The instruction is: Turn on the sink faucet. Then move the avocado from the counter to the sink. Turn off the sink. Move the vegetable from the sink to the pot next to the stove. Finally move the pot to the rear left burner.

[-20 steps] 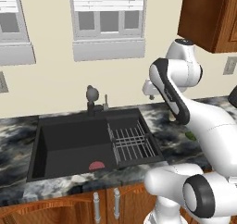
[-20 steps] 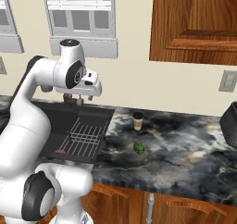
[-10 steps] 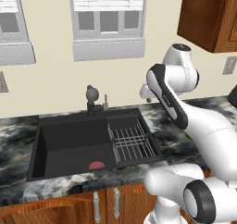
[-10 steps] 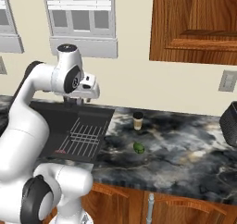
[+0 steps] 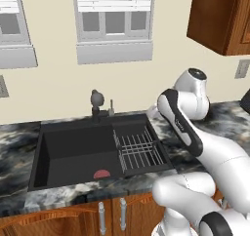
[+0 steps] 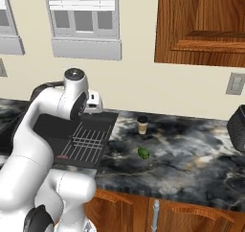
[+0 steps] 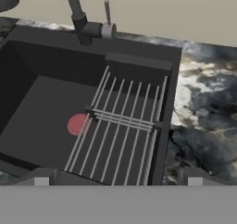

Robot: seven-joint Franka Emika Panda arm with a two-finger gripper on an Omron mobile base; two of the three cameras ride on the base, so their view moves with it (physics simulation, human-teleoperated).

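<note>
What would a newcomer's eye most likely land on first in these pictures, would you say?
Probably the big white robot arm, which rises in the foreground and bends over the right edge of the black sink. Next comes the sink itself, with a wire rack across its right half and a red drain on its floor. On the marbled counter to the right, a small green avocado lies near a paper cup.

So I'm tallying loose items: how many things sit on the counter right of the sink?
2: a cup near the wall and an avocado nearer the front edge; others may be hidden.
</note>
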